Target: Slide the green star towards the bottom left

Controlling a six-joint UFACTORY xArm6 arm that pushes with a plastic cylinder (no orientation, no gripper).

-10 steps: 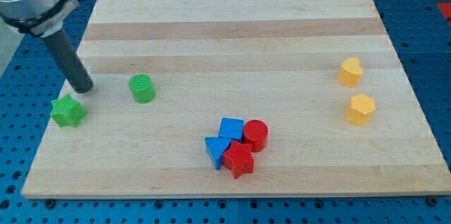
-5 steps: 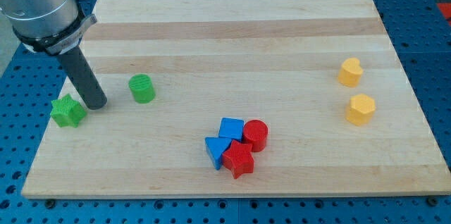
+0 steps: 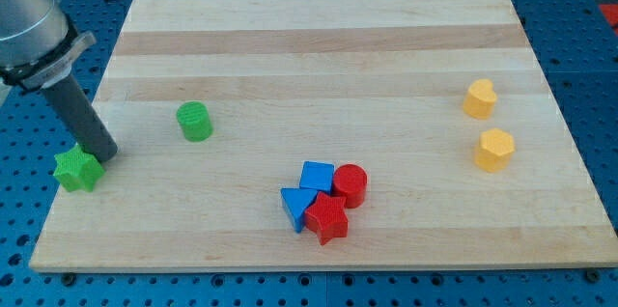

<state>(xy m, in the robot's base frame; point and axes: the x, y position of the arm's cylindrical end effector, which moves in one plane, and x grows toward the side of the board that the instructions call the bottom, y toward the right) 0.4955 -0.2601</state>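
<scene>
The green star [image 3: 77, 170] lies near the board's left edge, low in the view. My tip [image 3: 101, 152] rests on the board just above and to the right of the star, touching or almost touching it. The dark rod slants up to the view's left into the grey arm. A green cylinder [image 3: 194, 121] stands to the right of my tip, apart from it.
A cluster sits at the bottom middle: blue cube [image 3: 316, 177], red cylinder [image 3: 350, 185], blue triangle [image 3: 295, 206], red star [image 3: 327, 218]. A yellow heart [image 3: 479, 98] and a yellow hexagon [image 3: 494, 149] stand at the right. The wooden board's left edge [image 3: 60, 206] is close to the star.
My tip swung right of the star, then came back left and down against it. The green star has slid a little down and left, towards the board's left edge.
</scene>
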